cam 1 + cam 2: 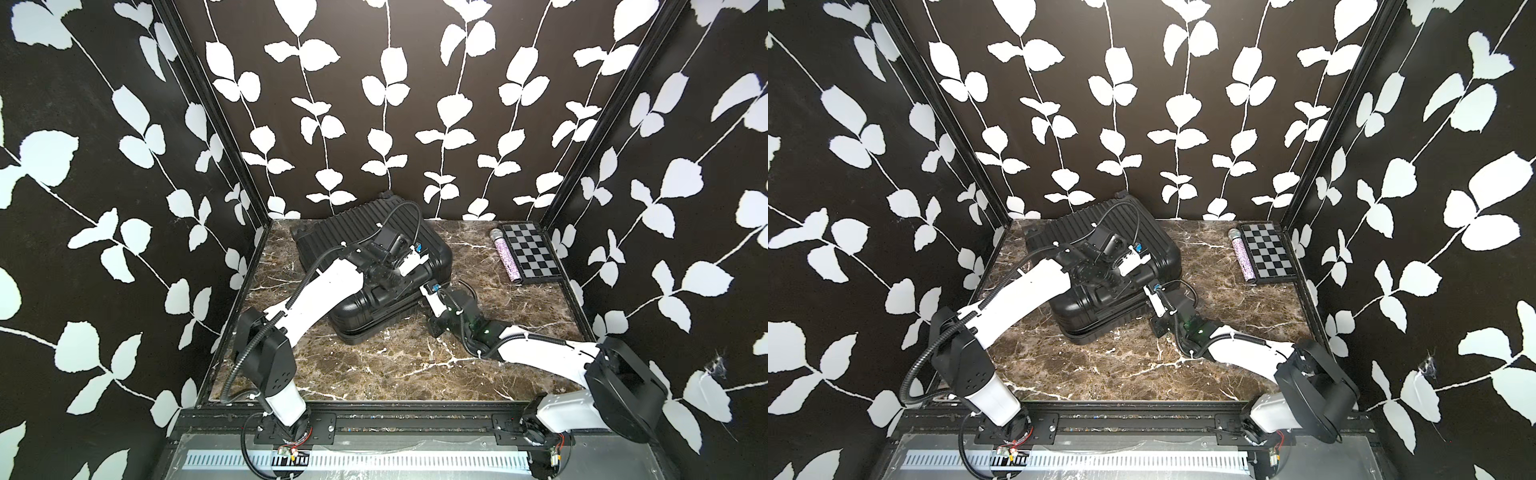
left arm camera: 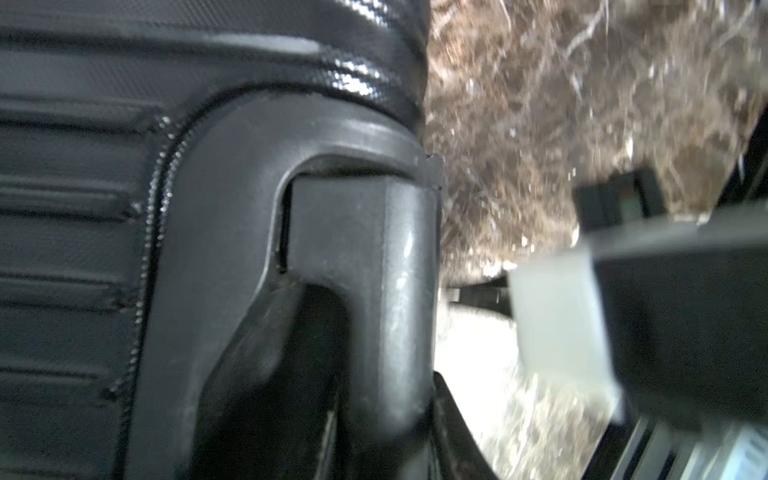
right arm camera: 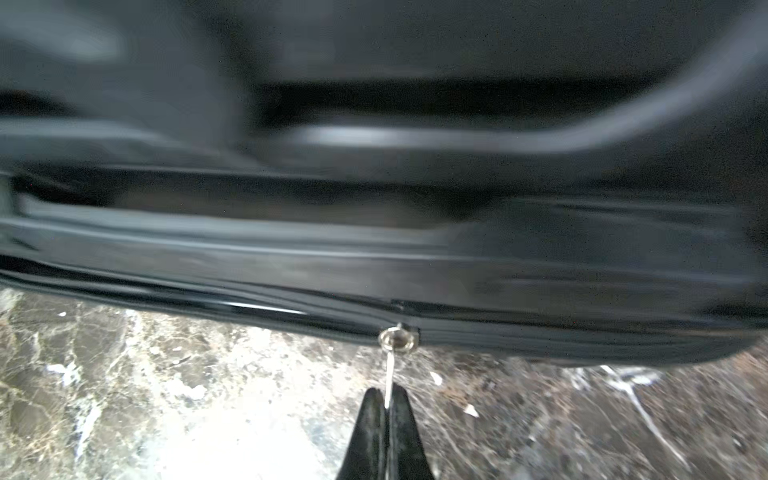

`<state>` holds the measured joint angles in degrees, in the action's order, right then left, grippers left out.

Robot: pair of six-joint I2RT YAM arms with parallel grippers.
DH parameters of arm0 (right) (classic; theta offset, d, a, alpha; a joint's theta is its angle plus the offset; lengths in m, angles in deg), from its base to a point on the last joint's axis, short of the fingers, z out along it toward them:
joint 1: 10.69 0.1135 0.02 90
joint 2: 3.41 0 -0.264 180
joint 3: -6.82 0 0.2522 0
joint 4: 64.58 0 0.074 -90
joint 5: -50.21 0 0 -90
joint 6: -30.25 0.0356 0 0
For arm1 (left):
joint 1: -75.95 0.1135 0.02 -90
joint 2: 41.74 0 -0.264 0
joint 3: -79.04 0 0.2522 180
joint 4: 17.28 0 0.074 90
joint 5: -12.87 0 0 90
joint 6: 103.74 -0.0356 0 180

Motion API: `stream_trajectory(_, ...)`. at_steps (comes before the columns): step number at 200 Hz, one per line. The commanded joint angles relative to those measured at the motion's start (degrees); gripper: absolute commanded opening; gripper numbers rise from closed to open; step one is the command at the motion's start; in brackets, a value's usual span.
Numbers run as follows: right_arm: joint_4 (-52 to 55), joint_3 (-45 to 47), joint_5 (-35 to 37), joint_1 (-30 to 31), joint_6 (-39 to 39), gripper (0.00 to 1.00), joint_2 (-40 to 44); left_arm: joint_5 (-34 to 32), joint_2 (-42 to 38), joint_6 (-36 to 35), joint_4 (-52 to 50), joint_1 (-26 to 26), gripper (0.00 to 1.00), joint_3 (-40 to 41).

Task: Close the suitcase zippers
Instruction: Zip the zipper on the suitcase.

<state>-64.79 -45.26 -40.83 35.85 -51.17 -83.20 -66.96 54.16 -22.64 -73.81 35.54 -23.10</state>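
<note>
Suitcase point(image 1: 332, 228), glossy black and ribbed, lies flat on the marble table point(image 1: 374, 365) toward the back, turned at an angle, with a wheel point(image 1: 386, 194) close to the back wall; both top views show it so point(image 1: 1071, 230). I reach over its ribbed shell with my left arm, and my left end effector point(image 1: 409, 266) comes down at the case's right edge. My left wrist view, somewhat blurred, shows that end effector point(image 2: 374, 415) set narrowly around the black handle point(image 2: 386, 291), one dark finger point(image 2: 274, 395) in the recess behind the bar and the other on its outer side. My right arm lies low over the table, and my right end effector point(image 1: 427, 289) meets the near right side of the case. In my right wrist view its fingertips point(image 3: 376, 409) are pressed together on the thin metal zipper pull point(image 3: 388, 370), which hangs from a silver slider point(image 3: 399, 336) on the zippers point(image 3: 540, 338), the black track along the seam just above the table. On one side of the slider the seam edges lie joined; on the other they look slightly parted, though blur keeps me from being sure. A checkerboard point(image 1: 532, 253) and a glittery tube point(image 1: 507, 257) lie well apart from the case, at the back right corner.
</note>
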Motion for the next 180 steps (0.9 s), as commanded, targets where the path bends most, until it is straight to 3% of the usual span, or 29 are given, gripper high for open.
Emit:
stream_trajectory(1,-4.4,-2.3,-6.5,3.9,-0.6,0.0,-0.2,-9.7,1.8,14.6,11.7,2.0,0.0,-2.4)
stream_trajectory(87,-7.7,-3.8,-9.1,9.5,-1.8,0.0,-3.4,-15.5,12.0,27.2,13.5,2.1,0.0,-12.5)
stream_trajectory(123,-7.5,-5.2,-10.9,11.7,-2.5,0.0,-3.9,-15.0,15.7,30.3,17.4,2.0,0.0,-15.5)
stream_trajectory(180,-7.7,-7.0,-12.4,13.4,-2.5,0.0,-5.1,-18.5,18.5,41.9,19.0,2.0,0.0,-20.7)
